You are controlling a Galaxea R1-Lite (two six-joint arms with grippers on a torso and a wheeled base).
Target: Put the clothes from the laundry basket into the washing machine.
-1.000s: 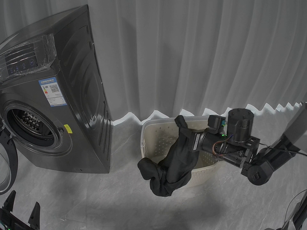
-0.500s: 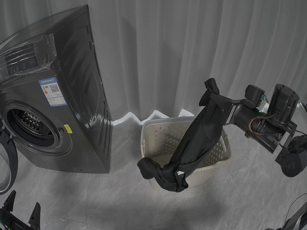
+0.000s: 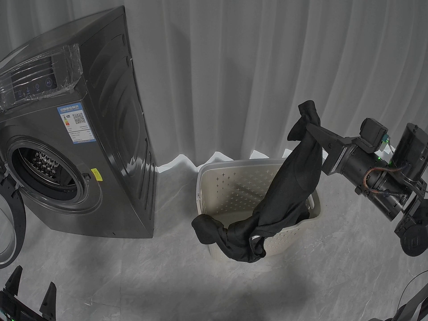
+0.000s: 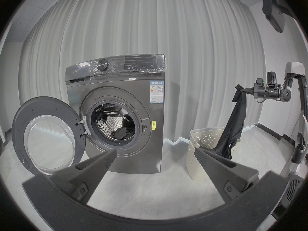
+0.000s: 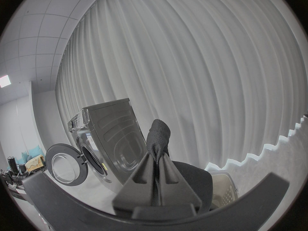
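Observation:
My right gripper (image 3: 312,125) is shut on a black garment (image 3: 285,188), held up above the white laundry basket (image 3: 223,188). The cloth (image 4: 235,125) hangs from the fingers down over the basket's front rim, where its lower end bunches in a knot (image 3: 209,230). In the right wrist view the fingers (image 5: 146,174) pinch a fold of the garment (image 5: 158,138). The grey washing machine (image 3: 80,125) stands at the left with its round door (image 4: 46,135) swung open. A dark item (image 4: 123,132) lies inside the drum. My left gripper (image 3: 29,290) is low at the near left, open and holding nothing.
White curtains (image 3: 249,59) hang behind the basket and the machine. Pale marble-look floor (image 3: 147,281) lies bare between the machine, the basket and me. The open door (image 3: 11,228) juts toward me at the far left.
My right arm has risen and drawn back to the right, lifting the black garment out of the basket until it hangs stretched. The head view has shifted slightly. The left gripper is unchanged.

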